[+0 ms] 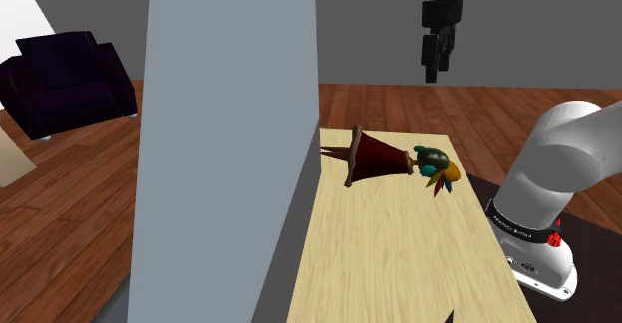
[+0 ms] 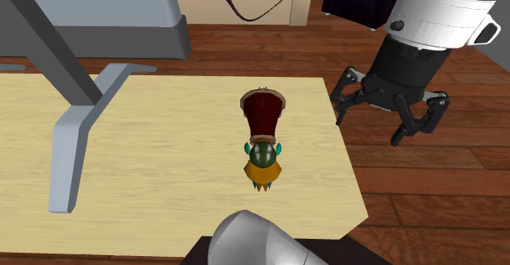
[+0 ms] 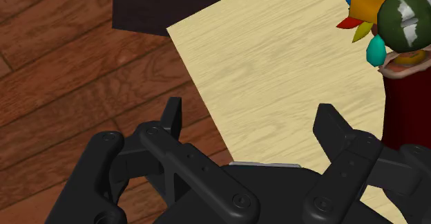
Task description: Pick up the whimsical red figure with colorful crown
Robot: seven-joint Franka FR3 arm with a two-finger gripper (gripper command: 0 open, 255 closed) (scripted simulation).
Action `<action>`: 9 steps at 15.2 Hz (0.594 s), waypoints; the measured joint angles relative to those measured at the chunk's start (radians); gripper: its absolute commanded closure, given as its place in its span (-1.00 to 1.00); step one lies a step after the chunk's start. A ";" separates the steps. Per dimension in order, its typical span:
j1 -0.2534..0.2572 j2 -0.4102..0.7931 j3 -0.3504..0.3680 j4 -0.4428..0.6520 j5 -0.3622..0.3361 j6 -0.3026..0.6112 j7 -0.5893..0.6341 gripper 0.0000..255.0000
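Shoulder view puts the red figure (image 1: pixel 384 158) lying on its side toward the far end of the light wooden table (image 1: pixel 399 271), with the black gripper (image 1: pixel 437 67) hanging high above. Its fingers stand wide apart with nothing between them. That is plain in the wrist view, where the gripper (image 3: pixel 250 115) straddles the edge of the table (image 3: pixel 276 70) over the plank floor (image 3: pixel 62 63) and the figure (image 3: pixel 409 105) lies off beside one finger. In the second exterior view the gripper (image 2: pixel 378 126) hovers beyond the right edge of the table (image 2: pixel 147 181), well apart from the figure (image 2: pixel 263 136). A straight descent from here would likely miss the figure or catch a finger on the table edge. Pinched on its taper, the flared body might roll or slip out. Its long axis runs left to right in the shoulder view, wide base left, crowned head right, toward the stand. In the second exterior view the head points near.
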 measured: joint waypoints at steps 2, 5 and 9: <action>0.006 -0.002 0.004 -0.007 0.005 0.007 -0.003 -1.00; 0.047 -0.023 0.042 -0.055 0.046 0.047 -0.002 -1.00; 0.117 -0.047 0.109 -0.127 0.116 0.116 0.005 -1.00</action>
